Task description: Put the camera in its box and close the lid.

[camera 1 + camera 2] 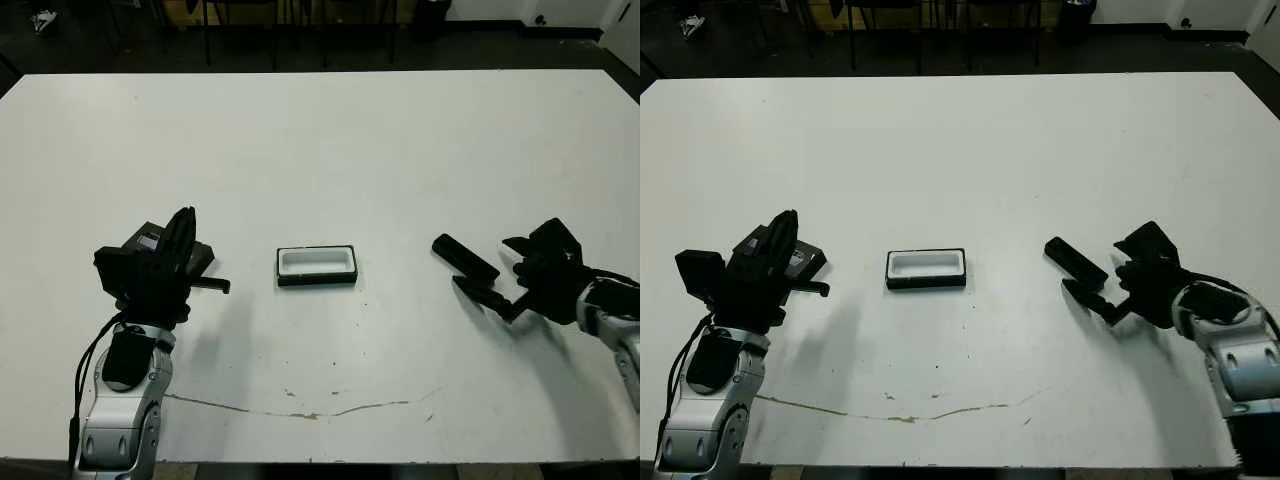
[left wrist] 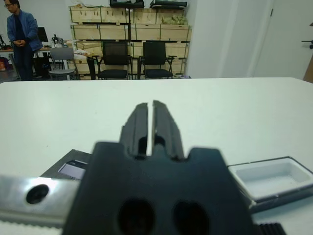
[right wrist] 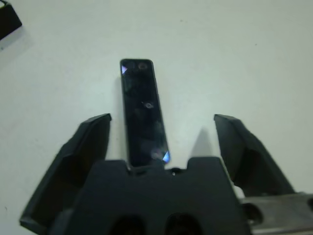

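Fingers of our right gripper [image 3: 161,142] spread wide around the camera [image 3: 143,112] lying on the table [image 1: 320,140]; our left gripper [image 2: 150,122] is closed, empty, over the lid [image 1: 150,243]. Box [image 1: 317,265] sits mid-table.

White table [image 1: 320,130], open box [image 1: 317,266] mid-table, camera [image 1: 464,257] right, lid [image 1: 805,259] left

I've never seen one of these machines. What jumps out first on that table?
Probably the small open box with its white lining, alone at the table's middle. To its right lies a slim black camera, with the right gripper just to the right of it, jaws spread wide on either side. On the left, the left gripper, jaws nearly together, hovers over the glossy lid.
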{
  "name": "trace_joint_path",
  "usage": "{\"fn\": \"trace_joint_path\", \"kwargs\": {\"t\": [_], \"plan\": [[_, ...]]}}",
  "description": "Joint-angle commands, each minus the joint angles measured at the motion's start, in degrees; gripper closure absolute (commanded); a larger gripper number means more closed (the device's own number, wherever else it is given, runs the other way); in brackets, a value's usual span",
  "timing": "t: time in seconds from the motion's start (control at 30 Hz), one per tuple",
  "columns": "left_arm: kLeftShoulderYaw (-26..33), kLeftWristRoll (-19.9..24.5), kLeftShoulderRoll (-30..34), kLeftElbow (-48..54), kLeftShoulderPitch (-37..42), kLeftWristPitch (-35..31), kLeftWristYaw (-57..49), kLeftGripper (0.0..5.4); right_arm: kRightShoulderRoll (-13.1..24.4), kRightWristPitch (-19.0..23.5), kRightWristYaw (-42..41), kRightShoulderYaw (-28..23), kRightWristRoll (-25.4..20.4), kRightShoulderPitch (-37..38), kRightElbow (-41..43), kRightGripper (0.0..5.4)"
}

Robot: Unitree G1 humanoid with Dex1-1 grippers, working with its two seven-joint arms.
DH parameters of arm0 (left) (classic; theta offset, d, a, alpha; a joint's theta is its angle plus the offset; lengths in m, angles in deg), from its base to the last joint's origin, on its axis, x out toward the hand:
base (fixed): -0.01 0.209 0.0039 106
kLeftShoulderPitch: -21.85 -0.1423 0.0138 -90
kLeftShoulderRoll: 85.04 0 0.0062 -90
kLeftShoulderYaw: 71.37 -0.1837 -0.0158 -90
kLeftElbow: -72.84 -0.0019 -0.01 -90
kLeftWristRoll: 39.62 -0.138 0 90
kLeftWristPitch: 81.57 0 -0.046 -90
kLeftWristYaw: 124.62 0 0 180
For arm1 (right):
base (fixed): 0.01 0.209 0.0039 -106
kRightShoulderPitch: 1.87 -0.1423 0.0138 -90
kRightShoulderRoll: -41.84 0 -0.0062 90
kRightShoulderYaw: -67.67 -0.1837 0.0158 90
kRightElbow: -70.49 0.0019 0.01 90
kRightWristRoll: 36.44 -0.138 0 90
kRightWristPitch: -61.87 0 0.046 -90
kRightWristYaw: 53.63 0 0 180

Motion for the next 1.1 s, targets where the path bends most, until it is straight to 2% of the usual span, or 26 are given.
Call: {"fn": "trace_joint_path", "kwargs": {"t": [0.03, 0.2, 0.3, 0.33, 0.47, 0.63, 0.8, 0.97, 1.1], "plan": [[0.1, -0.5, 0.3, -0.5, -0.5, -0.5, -0.3, 5.4, 0.7, 2.8, -3.3, 3.1, 0.3, 0.6, -1.1, 1.4], [0.2, -0.6, 0.1, -0.3, -0.4, -0.7, -0.6, 5.4, 6.2, 4.1, -14.6, 8.8, 1.4, -6.1, -3.9, 2.28], [0.3, -0.2, 0.2, -0.2, -0.5, -0.8, -0.4, 5.4, 8.6, 2.8, -20.5, 11.8, 2.2, -9.4, -7.0, 2.82], [0.4, -0.2, 0.2, -0.2, -0.5, -0.8, -0.4, 5.4, 9.1, 2.4, -22.2, 12.4, 2.3, -10.1, -7.9, 3.0], [0.6, 0.4, 0.4, -0.1, -0.4, -1.0, -0.1, 5.4, 10.2, 5.3, -26.8, 14.2, 1.8, -12.5, -10.6, 3.75], [0.7, 0.5, 0.5, 0.2, -0.2, -1.4, -0.2, 5.4, 11.0, 5.5, -28.5, 15.5, 2.8, -12.7, -10.6, 4.56], [0.4, 0.0, 0.4, 0.5, -0.3, -1.8, -0.7, 5.4, 11.1, 4.1, -27.2, 14.8, 3.0, -11.6, -10.3, 4.65], [0.2, 0.2, 0.3, 0.5, -0.5, -1.7, -0.5, 5.4, 9.5, 5.2, -24.6, 10.2, -0.1, -10.4, -8.6, 4.65], [0.1, -0.2, 0.4, 0.4, -0.6, -1.4, -0.5, 5.4, 6.8, -0.9, -24.6, 4.6, -3.6, -13.6, -10.9, 4.65]]}}
